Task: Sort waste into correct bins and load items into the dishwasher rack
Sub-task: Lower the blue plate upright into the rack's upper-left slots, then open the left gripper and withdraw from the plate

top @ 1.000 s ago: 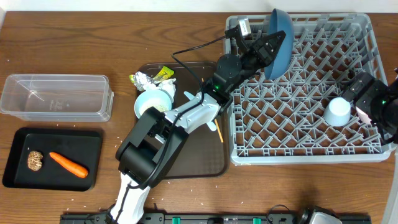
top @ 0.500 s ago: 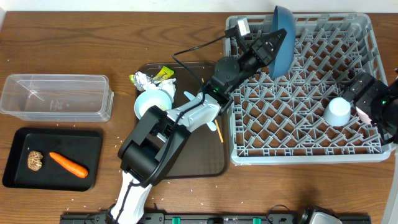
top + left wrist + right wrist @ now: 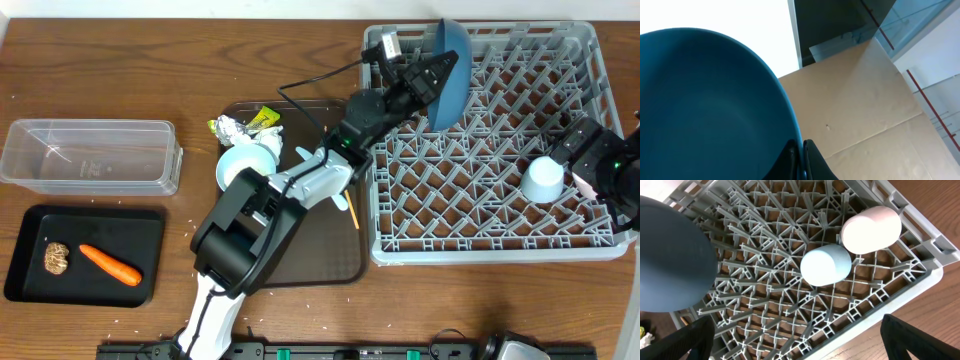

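Firmly pinching, with the left gripper (image 3: 441,72), the rim of the plate (image 3: 455,60), on edge over pegs at the rack's (image 3: 480,256) far corner. Further right, right gripper (image 3: 592,160) spread wide beside the pale blue cup (image 3: 544,180) and pink cup (image 3: 871,229). Left of the rack: bowl (image 3: 245,165), foil ball (image 3: 227,127), wrapper (image 3: 262,118), stick (image 3: 351,212).

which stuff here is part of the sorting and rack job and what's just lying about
Job: blue plate, rack, blue cup, pink cup, bowl, carrot, food chunk, foil ball, yellow wrapper, clear tub, black tray.
Lying about: brown serving tray, cardboard panel.
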You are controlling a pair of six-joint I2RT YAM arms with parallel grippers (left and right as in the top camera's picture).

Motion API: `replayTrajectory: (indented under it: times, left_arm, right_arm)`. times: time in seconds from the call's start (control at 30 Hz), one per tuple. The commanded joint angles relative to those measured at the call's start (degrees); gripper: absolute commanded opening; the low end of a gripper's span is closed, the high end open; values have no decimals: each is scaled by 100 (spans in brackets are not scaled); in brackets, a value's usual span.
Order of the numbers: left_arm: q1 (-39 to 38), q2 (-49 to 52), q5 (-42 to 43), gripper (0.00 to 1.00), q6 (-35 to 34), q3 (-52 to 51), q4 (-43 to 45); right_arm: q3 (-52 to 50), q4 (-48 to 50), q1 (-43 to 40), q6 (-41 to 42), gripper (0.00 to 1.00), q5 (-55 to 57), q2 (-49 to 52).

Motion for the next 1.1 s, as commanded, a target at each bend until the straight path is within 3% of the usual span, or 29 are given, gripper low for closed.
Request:
replayTrajectory:
  times: [0.0, 0.1, 0.13, 0.3, 0.43, 0.47, 0.5, 0.53, 0.6, 0.83, 1.07]
  left_arm:
    - [190, 46, 459, 9, -24, 118, 52]
    - [330, 46, 817, 17, -22, 118, -153]
    - [367, 46, 914, 24, -13, 118, -238]
    - [540, 46, 1451, 31, 153, 118, -881]
    - [651, 46, 1803, 64, 356, 118, -1185]
    - [693, 46, 1904, 80, 455, 118, -1228]
    - [741, 46, 2013, 91, 522, 118, -1314]
    - [793, 46, 2085, 94, 538, 118, -1467]
    - [894, 46, 2170, 99, 588, 118, -1755]
    - [1303, 28, 2326, 98, 1097, 118, -2774]
    - [1829, -299, 3010, 98, 1438, 120, -2852]
  right_arm:
    - [52, 7, -33, -74, 99, 57, 4]
    - [52, 24, -33, -74, 99, 57, 4]
    - [52, 24, -33, -74, 99, 57, 4]
    - [52, 22, -33, -74, 99, 57, 4]
    - [52, 22, -33, -74, 99, 57, 4]
    - [52, 22, -33, -74, 99, 57, 4]
    - [52, 24, -33, -74, 99, 57, 4]
    - [52, 24, -33, -74, 99, 57, 4]
    - [52, 24, -33, -74, 99, 57, 4]
    - [52, 55, -31, -72, 99, 55, 4]
    - [52, 175, -31, -72, 99, 50, 4]
